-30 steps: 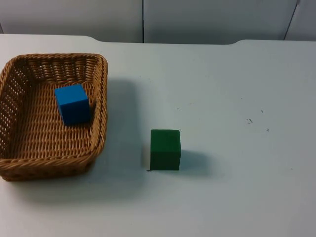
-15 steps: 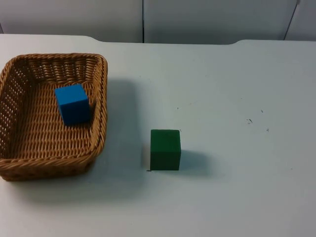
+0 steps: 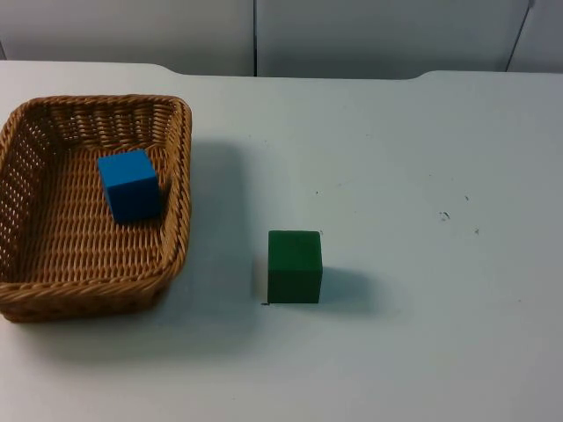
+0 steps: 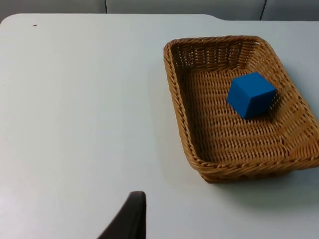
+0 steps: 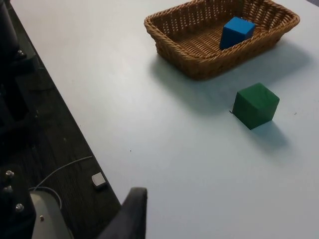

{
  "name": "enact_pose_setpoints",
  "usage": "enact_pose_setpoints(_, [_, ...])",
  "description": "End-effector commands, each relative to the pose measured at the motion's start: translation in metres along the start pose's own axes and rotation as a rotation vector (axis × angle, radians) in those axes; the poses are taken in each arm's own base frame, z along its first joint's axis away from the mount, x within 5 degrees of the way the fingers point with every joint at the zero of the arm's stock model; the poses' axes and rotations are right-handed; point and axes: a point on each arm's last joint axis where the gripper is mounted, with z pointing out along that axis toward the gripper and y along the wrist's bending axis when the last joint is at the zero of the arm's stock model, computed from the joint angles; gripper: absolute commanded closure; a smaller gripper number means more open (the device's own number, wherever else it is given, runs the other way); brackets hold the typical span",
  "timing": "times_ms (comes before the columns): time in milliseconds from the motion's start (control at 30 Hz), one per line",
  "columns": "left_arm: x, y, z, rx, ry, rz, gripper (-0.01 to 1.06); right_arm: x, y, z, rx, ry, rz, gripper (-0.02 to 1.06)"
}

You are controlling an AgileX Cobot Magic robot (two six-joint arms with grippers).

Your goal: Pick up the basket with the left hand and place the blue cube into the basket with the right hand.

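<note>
White table (image 3: 422, 334): blue cube (image 3: 129, 184) inside basket (image 3: 180, 176).

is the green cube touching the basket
Apart. In the top view a strip of bare white table separates the green cube from the basket; the right wrist view shows the same gap.

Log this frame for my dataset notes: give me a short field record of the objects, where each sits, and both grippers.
basket: wicker, resting on the white table
blue cube: inside the basket
green cube: on the table, apart from the basket
left gripper: back from the basket, waiting
right gripper: near the table edge, waiting
task state: blue cube already in basket
</note>
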Motion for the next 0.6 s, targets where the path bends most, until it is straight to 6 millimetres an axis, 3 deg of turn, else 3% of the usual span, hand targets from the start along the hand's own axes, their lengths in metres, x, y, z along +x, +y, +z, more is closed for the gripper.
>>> enact_pose_setpoints(0, [-0.0001, -0.0007, 0.0000, 0.006, -0.013, -0.004, 0.00, -0.0001, 0.0004, 0.0010, -0.003, -0.013, -0.007, 0.00])
enact_pose_setpoints(567, [-0.0001, -0.0009, 0.0000, 0.008, -0.013, -0.003, 0.00, -0.0001, 0.0004, 0.0010, -0.003, -0.013, -0.007, 0.00])
